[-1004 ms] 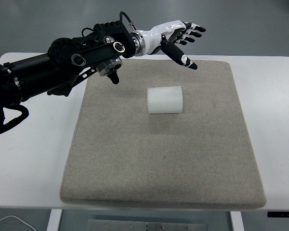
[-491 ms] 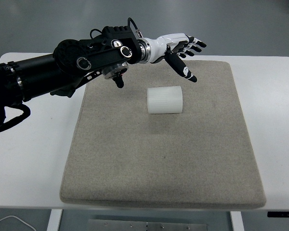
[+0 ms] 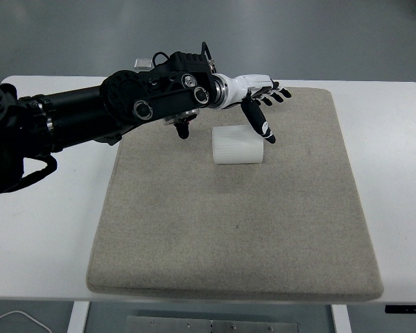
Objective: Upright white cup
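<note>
Just beneath the spread-fingered left hand, white cup on its side, thumb perhaps touching.

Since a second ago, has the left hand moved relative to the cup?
Yes. The left hand has dropped toward the white cup, which lies unmoved on its side on the grey mat. Its open fingers now hang over the cup's far right edge.

A white table fills the scene, covered in the middle by a grey mat. Beyond its far edge lies plain grey floor.
</note>
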